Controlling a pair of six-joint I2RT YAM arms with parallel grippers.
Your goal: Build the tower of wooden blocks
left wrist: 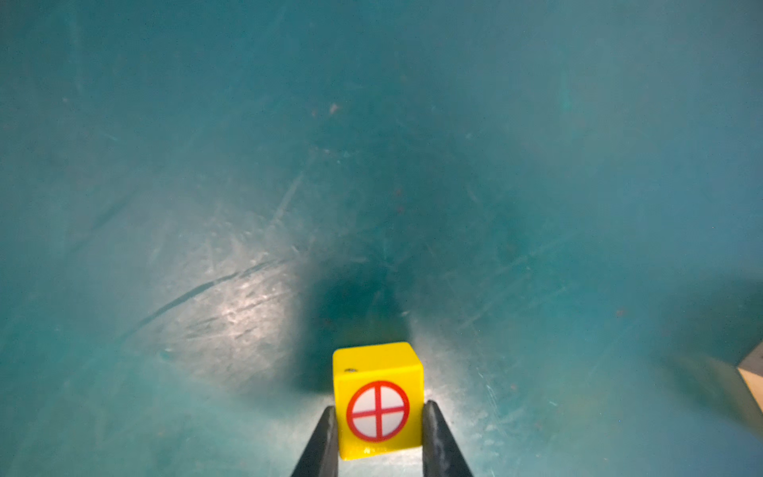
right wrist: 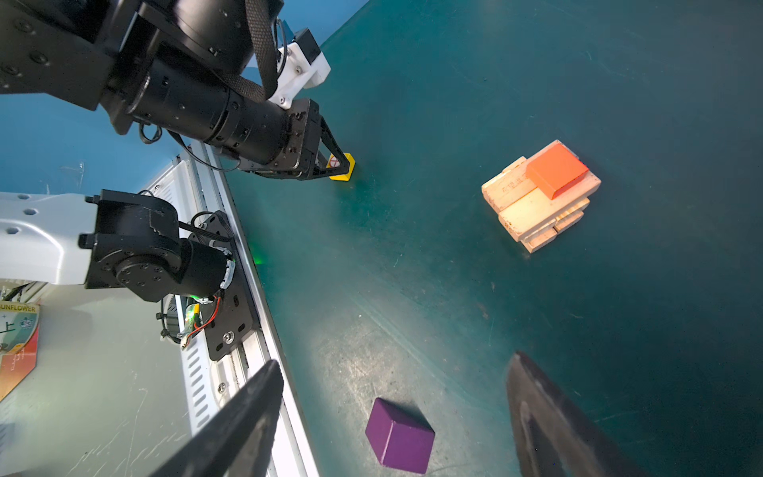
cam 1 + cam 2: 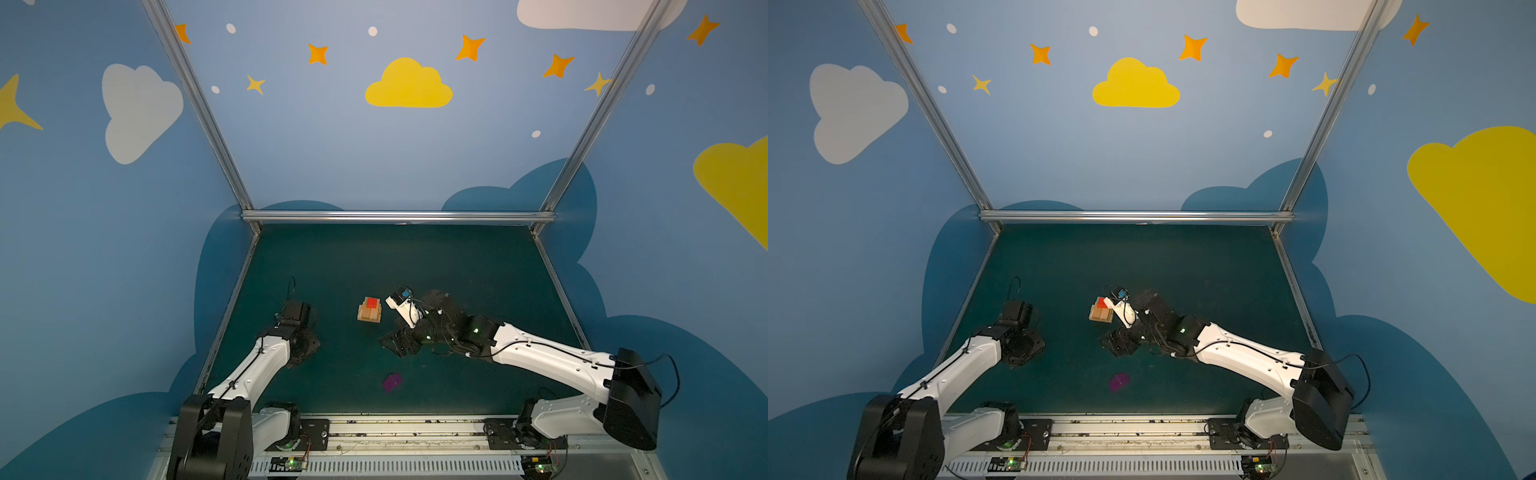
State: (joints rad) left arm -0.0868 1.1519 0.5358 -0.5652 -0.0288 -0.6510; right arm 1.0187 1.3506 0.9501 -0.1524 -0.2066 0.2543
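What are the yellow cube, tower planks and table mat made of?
The yellow cube: probably painted wood, glossy coat, printed red cross-circle. The tower planks: bare pale wood, matte, unpainted faces. The table mat: dark teal sheet, rubber or plastic by look; scuffs and sheen.

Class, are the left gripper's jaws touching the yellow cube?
Touching. In the left wrist view, the left gripper has both jaws flush against sides of the yellow cube, no gap.

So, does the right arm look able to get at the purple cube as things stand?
Probably yes: the right pincer is open and empty, and the purple cube lies alone just ahead of it with nothing between. The tower stands well aside.
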